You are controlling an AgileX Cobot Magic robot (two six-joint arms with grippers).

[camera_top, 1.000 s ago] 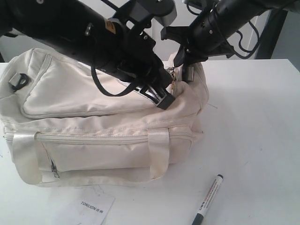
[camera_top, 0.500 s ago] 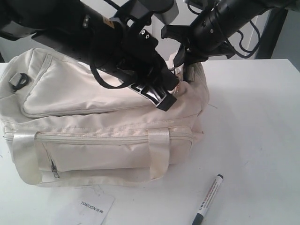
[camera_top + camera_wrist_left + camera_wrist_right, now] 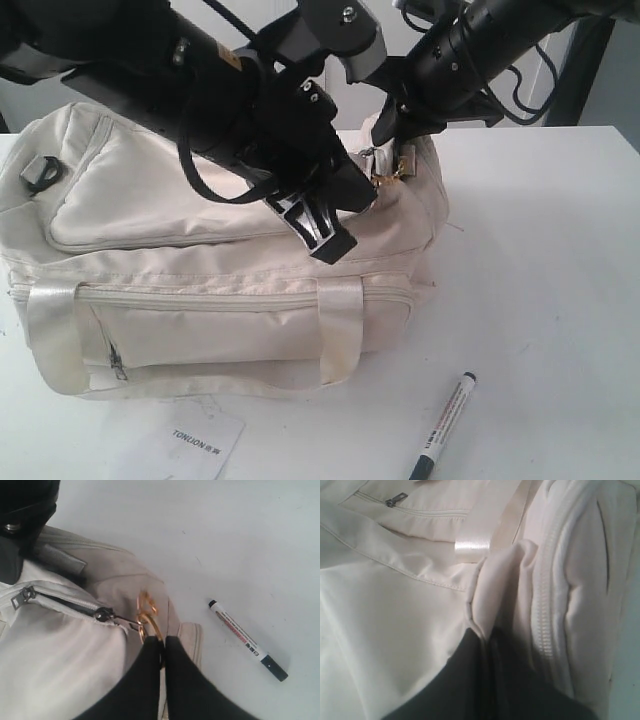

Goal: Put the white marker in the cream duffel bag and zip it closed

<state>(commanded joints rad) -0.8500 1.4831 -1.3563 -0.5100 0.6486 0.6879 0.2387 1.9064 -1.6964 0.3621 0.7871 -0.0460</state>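
Note:
The cream duffel bag (image 3: 200, 260) lies on the white table, its main zip line (image 3: 60, 601) running to a dark slider (image 3: 103, 613). A gold zip pull (image 3: 148, 615) hangs off that slider at the bag's right end (image 3: 386, 170). My left gripper (image 3: 163, 642) is shut on the pull's ring; the exterior view shows it (image 3: 366, 190) on top of the bag. My right gripper (image 3: 487, 637) is shut on a fold of bag fabric (image 3: 492, 585) at the same end (image 3: 388, 128). The white marker (image 3: 443, 425) lies on the table in front of the bag (image 3: 246, 639).
A white printed card (image 3: 195, 442) lies at the table's front edge, left of the marker. The bag has a front pocket zip (image 3: 115, 360), webbing handles (image 3: 338, 330) and a black strap clip (image 3: 40, 170) at its left end.
My left gripper has turned a little in place while holding the gold pull, which now tilts out to the right. The right gripper and the marker have stayed put.

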